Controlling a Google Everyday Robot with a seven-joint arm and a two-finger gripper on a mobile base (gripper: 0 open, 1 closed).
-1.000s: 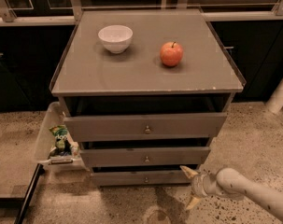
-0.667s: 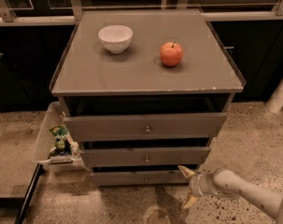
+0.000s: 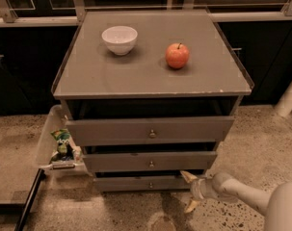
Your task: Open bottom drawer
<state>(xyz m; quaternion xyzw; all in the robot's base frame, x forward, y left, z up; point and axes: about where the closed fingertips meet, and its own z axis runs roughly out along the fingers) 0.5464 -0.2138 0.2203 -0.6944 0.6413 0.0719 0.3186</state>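
Observation:
The bottom drawer [image 3: 136, 183] is the slimmest grey front, lowest of three on the cabinet, with a small round knob [image 3: 151, 185] at its centre. It sits only slightly out from the cabinet. My gripper [image 3: 188, 191] is low by the floor, at the right end of that drawer front and right of the knob. Its two yellowish fingers are spread open, one [image 3: 186, 176] up by the drawer's right corner and one down near the floor. It holds nothing. The pale arm [image 3: 246, 196] comes in from the lower right.
The middle drawer [image 3: 150, 161] and top drawer [image 3: 150, 130] are above. A white bowl [image 3: 119, 39] and a red apple [image 3: 177, 56] sit on the cabinet top [image 3: 87, 76]. A clear side bin [image 3: 48, 143] holds a green packet [image 3: 63, 141]. A white post [image 3: 289, 97] stands at right.
My gripper has moved a little to the left, closer to the right end of the bottom drawer front. The drawers, bowl and apple have not moved.

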